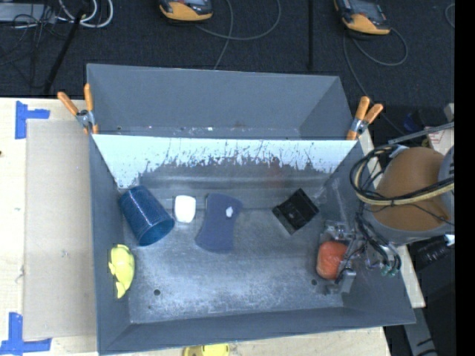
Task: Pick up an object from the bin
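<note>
So the grey metal bin (215, 106) takes up most of the shot, and the arm (408, 191) comes in over its right wall, with a brownish-orange cover on the wrist and loops of black cable round it. It's bent down so the gripper (343, 262) sits low in the near right corner of the bin floor. Honestly can't tell how far open the gripper is, too much clutter there. On the left, a blue cup (147, 215) lies tipped on its side with its mouth toward the near wall. Just right of it there's a flat dark blue piece (217, 225), then a small black box (295, 211) turned cornerwise further right. A yellow toy-ish thing (122, 268) sits by the left wall. The orange-red lump (329, 258) is rounded and smooth-looking, right up against the gripper's left side. It's a bit longer than wide, long axis roughly far wall to near wall, no obvious front end. Smallest is a white block (185, 208) between cup and blue piece.
</note>
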You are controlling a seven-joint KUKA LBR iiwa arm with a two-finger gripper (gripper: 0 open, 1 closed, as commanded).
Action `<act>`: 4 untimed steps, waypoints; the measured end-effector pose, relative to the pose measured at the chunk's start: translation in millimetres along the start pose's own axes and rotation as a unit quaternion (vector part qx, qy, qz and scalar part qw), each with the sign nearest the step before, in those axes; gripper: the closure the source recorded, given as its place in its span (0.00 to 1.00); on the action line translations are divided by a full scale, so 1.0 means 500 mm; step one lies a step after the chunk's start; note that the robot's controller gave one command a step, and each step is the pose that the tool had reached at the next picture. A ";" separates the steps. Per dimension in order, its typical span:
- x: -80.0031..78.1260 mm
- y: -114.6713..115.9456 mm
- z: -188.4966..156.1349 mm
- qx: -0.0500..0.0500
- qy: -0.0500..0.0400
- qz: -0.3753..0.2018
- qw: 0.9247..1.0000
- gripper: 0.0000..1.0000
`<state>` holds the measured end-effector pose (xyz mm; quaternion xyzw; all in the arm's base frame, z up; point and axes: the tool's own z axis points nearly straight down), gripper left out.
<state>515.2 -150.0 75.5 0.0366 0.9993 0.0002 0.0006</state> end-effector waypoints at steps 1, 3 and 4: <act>-0.066 -0.003 0.012 0.000 0.000 -0.031 1.000 1.00; -0.051 0.018 -0.184 0.000 0.000 -0.050 0.999 1.00; -0.051 0.018 -0.184 0.000 0.000 -0.049 0.999 1.00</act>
